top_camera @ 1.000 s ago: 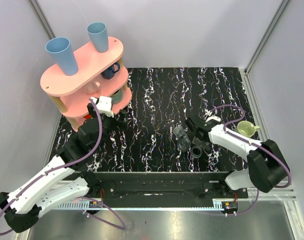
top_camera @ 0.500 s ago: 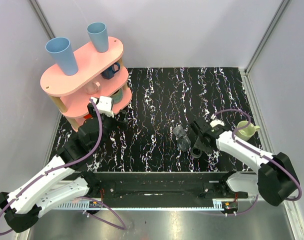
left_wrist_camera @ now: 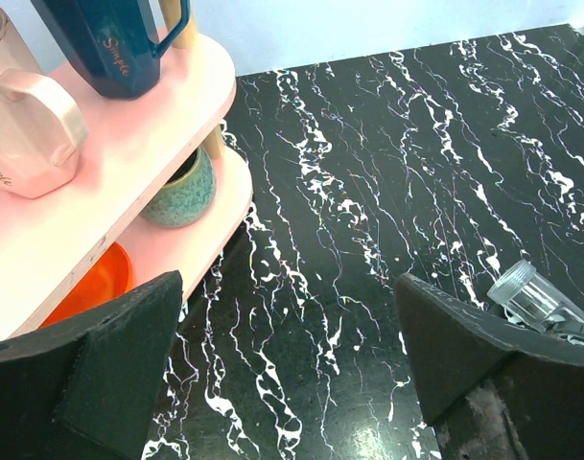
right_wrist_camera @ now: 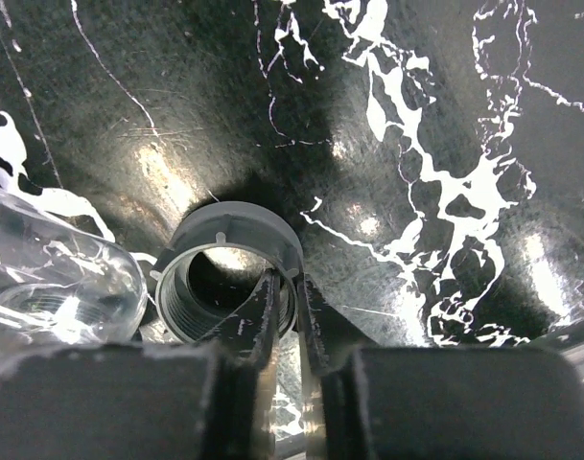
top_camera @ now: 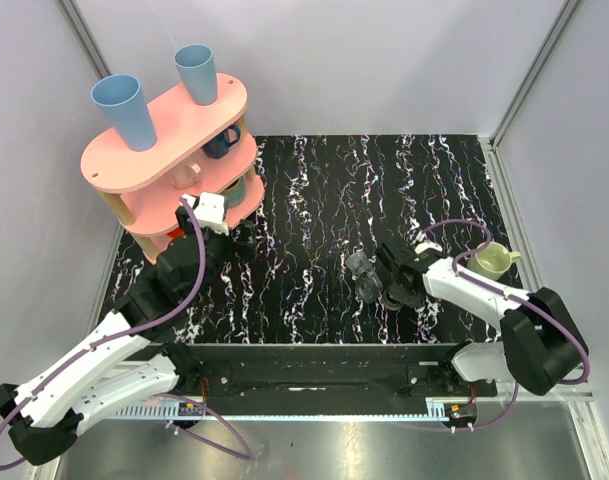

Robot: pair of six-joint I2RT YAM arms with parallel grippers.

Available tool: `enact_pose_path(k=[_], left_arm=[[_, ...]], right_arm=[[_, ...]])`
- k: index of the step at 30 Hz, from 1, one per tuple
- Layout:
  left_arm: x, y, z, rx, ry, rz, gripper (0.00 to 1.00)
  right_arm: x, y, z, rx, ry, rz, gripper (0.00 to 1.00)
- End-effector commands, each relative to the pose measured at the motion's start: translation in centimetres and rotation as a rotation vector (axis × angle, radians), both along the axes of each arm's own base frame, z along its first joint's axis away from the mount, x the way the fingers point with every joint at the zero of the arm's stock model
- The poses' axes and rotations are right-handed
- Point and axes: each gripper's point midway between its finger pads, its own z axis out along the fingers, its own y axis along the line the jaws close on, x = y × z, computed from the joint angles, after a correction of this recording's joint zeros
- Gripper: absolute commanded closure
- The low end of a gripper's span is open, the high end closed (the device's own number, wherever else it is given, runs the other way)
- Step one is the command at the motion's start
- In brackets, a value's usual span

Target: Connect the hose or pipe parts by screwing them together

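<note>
grey threaded nut (right_wrist_camera: 234,225) — its near wall pinched by the shut right gripper (right_wrist_camera: 285,292), probably to carry it onto the clear coupling (right_wrist_camera: 61,287) alongside — left gripper (left_wrist_camera: 287,331) hangs wide open.

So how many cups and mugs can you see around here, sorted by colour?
light blue cups: 2
dark blue mug: 1
pink mug: 1
teal cup: 1
pale green mug: 1
Total: 6
</note>
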Motion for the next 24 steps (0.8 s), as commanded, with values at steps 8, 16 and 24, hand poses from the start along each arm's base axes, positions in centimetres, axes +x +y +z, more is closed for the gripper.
enact_pose_path(k=[8, 16, 24], left_arm=[[0.3, 0.7, 1.1, -0.025, -0.034, 0.048, 0.05], [-2.6, 0.8, 0.8, -0.193, 0.111, 0.017, 0.05], [-6.1, 3.5, -2.3, -0.243, 0.239, 0.046, 0.03]], right_arm=[[4.3, -0.8, 7.1, -0.081, -0.205, 0.058, 1.0], [9.1, 10.9, 13.7, 0.311, -0.414, 0.332, 1.0], [7.9, 23.6, 10.5, 0.413, -0.361, 0.63, 0.98]])
